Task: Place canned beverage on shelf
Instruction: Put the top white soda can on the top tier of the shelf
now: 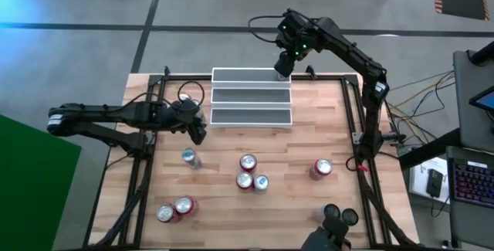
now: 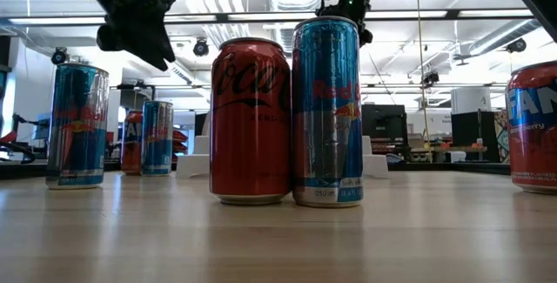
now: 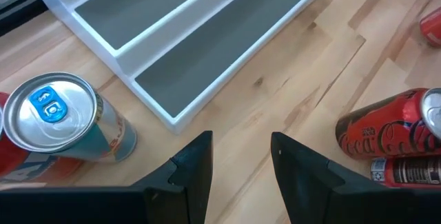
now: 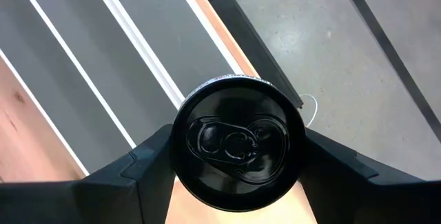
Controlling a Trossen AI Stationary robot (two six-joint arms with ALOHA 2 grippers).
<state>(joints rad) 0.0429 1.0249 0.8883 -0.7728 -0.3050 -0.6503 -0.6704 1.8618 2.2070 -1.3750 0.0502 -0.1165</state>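
- Wooden bench (image 1: 301,139) w/ black frame, grey concrete floor around; low view shows a lab room w/ monitors and ceiling lights behind.
- Shelf (image 1: 252,98): white-edged, three grey treads, at far centre of bench. All treads bare as far as visible.
- Right end effector (image 1: 283,66) at the far right corner of shelf, pinching a black-topped can (image 4: 238,142) between both fingers. Can upright, lid toward wrist cam; it sits over the shelf's far-right corner/bench edge. Can't tell if the base touches the tread.
- Left end effector (image 1: 198,133) hovers left of shelf, just beside its near-left corner; fingers (image 3: 195,165) spread a little, nothing between them.
- Loose cans on bench, all upright:
  - slim blue can (image 1: 189,157) near-left of shelf, just below left end effector.
  - cluster at centre: two red cans (image 1: 248,163) + one slim blue (image 1: 262,183), touching or nearly so.
  - red can (image 1: 322,168) on right side, apart from the rest.
  - pair at near left (image 1: 174,209), red + silver-top, side by side.
- Low view: red cola can (image 2: 251,119) and blue can (image 2: 326,111) side by side up front.
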